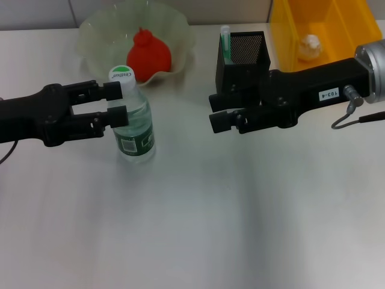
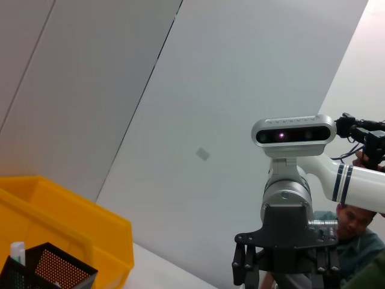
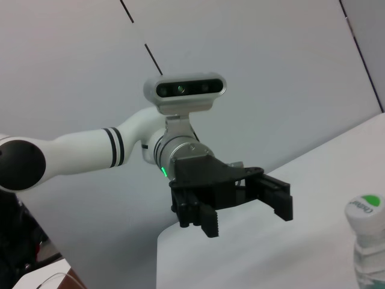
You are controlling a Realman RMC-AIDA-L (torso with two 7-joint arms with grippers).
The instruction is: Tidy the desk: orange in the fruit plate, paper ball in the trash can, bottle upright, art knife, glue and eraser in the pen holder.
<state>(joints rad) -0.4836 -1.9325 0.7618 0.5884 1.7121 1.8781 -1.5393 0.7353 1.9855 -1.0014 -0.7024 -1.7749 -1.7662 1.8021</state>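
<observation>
Bottle (image 1: 133,123) stands upright on the white surface (image 1: 192,229), with the left hand (image 1: 117,102) spread short of it, fingers just beside it. Orange (image 1: 149,54) sits in the fruit plate (image 1: 90,36), paper ball (image 1: 310,46) in the trash can (image 1: 289,30). Right hand (image 1: 219,111), fingers apart, hovers before the pen holder (image 1: 240,57)

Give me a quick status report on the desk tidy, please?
Left gripper open, clear of the upright bottle. Right gripper idle in front of the pen holder. Orange in fruit plate, paper ball in trash can. Nothing obstructing.
</observation>
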